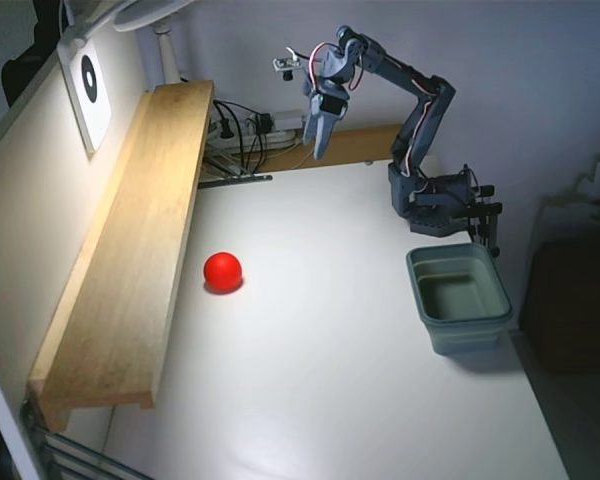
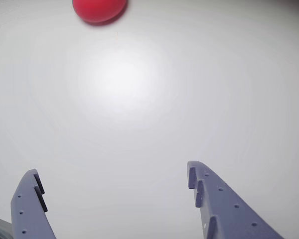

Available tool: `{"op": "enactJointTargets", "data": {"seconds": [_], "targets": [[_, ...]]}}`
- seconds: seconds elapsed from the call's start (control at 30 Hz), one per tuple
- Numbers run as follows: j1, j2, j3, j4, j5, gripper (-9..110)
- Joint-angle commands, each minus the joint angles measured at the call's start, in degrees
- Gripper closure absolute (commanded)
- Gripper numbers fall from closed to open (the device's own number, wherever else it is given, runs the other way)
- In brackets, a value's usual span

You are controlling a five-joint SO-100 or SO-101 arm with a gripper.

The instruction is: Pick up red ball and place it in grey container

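The red ball rests on the white table, left of centre in the fixed view, close to the wooden shelf. In the wrist view the red ball sits at the top edge, partly cut off. The grey container stands at the table's right edge, empty. My gripper hangs high above the table's far side, pointing down, well away from the ball. In the wrist view my gripper is open, its two blue fingers wide apart with only bare table between them.
A long wooden shelf runs along the table's left side. Cables and a power strip lie at the far edge behind the arm. The arm's base is clamped just beyond the container.
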Motion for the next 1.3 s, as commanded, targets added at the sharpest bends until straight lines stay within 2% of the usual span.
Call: {"op": "enactJointTargets", "data": {"seconds": [0.0, 0.63, 0.77, 1.27], "targets": [[0.1, 1.6, 0.6, 0.3, 0.2, 63], [0.1, 1.6, 0.6, 0.3, 0.2, 63], [0.1, 5.9, 10.4, -1.1, 0.2, 63], [0.1, 19.0, 46.8, -25.0, 0.2, 63]]}}
